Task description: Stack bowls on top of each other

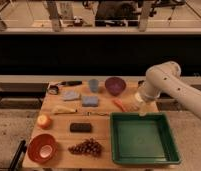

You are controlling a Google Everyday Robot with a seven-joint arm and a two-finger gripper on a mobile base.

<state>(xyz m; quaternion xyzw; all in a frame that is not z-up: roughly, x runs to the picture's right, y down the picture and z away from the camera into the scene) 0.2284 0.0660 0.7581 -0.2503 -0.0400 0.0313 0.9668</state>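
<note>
orange-red bowl (42,147) mouth up, front-L | purple bowl (115,85) mouth up, back | gripper (143,111) over green tray (144,161) far rim, grip state can't tell

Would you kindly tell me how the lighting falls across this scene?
In the camera view, warm, even light covers the wooden table, the purple bowl and the orange-red bowl; a dark band runs behind the table, with brighter floor beyond; no harsh glare shows on the green tray, over whose far rim the gripper hangs.

Arm (170,86): white, enters from 3 o'clock, elbow raised. Hand (143,111): points straight down, at 4 o'clock from centre.
</note>
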